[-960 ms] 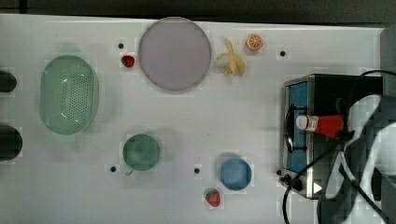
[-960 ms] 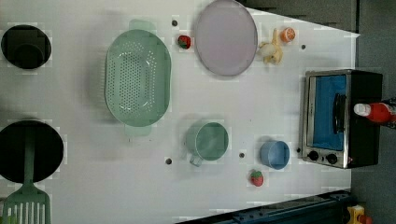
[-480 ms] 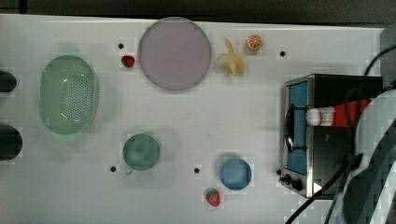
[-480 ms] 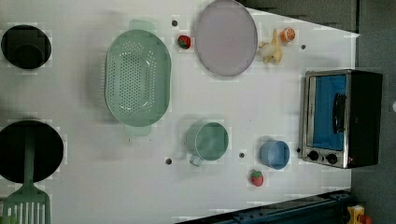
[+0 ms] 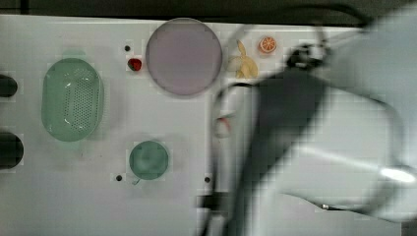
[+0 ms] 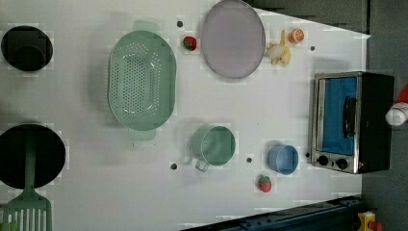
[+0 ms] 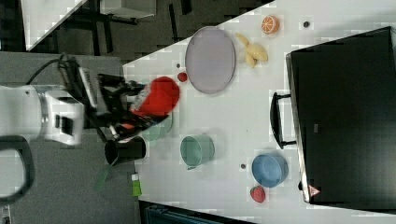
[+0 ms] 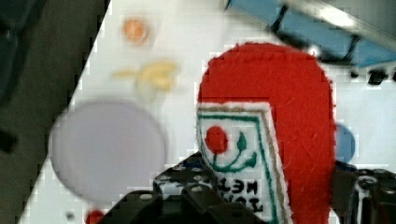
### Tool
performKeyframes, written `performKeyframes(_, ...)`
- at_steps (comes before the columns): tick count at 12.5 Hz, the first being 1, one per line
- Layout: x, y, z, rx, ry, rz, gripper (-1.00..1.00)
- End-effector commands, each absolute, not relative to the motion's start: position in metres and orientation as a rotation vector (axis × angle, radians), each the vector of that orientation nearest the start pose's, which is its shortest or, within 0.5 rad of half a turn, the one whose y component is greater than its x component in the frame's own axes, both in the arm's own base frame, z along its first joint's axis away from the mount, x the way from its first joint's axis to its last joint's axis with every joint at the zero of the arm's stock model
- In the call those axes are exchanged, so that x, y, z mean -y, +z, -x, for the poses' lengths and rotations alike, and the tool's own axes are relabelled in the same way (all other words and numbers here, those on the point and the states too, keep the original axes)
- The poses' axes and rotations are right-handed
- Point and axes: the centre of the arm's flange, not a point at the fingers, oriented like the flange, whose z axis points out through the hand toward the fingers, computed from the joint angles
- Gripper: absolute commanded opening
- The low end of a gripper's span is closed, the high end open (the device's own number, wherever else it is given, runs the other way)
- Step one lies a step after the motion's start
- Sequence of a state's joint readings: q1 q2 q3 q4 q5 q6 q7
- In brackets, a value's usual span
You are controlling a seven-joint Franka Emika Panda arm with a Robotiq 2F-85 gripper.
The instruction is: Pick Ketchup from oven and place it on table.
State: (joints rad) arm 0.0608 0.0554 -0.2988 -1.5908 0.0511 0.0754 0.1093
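1. Right view: the gripper point(image 7: 140, 112) is clamped on the ketchup point(image 7: 156, 97), held in the air near the bench's point(image 7: 243, 116) edge, well apart from the oven point(image 7: 341, 112).
2. Wrist view: the ketchup's white label faces the camera; black fingers point(image 8: 140, 205) grip its lower end, to the right of a purple plate point(image 8: 107, 149).
3. Left view: the oven's door is closed; a blue bowl point(image 6: 283, 159) sits just beside it.
4. Top view: the blurred arm point(image 5: 319, 137) covers the top view's right half.

Oven point(image 6: 352, 121) at left view's right, cup point(image 6: 215, 146) mid-table point(image 6: 86, 183)
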Motion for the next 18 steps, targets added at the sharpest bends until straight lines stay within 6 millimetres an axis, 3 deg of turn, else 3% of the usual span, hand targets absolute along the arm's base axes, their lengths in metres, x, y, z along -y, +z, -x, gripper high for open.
performKeyframes(1, 0.06, 0.568, -0.567, -1.523, 0.084, 2.748, 0.27)
performKeyframes(3, 0.034, 0.532, -0.562, -1.5, 0.182, 2.786, 0.27)
performKeyframes(5, 0.024, 0.488, -0.555, -1.544, 0.259, 2.787, 0.27)
performKeyframes(13, 0.025, 0.29, -0.53, -1.568, 0.183, 2.784, 0.27)
performKeyframes(16, 0.025, 0.239, -0.53, -1.577, 0.206, 2.805, 0.27)
performKeyframes(17, 0.024, 0.226, -0.53, -1.576, 0.205, 2.811, 0.33)
performKeyframes(18, 0.024, 0.214, -0.53, -1.576, 0.202, 2.815, 0.52)
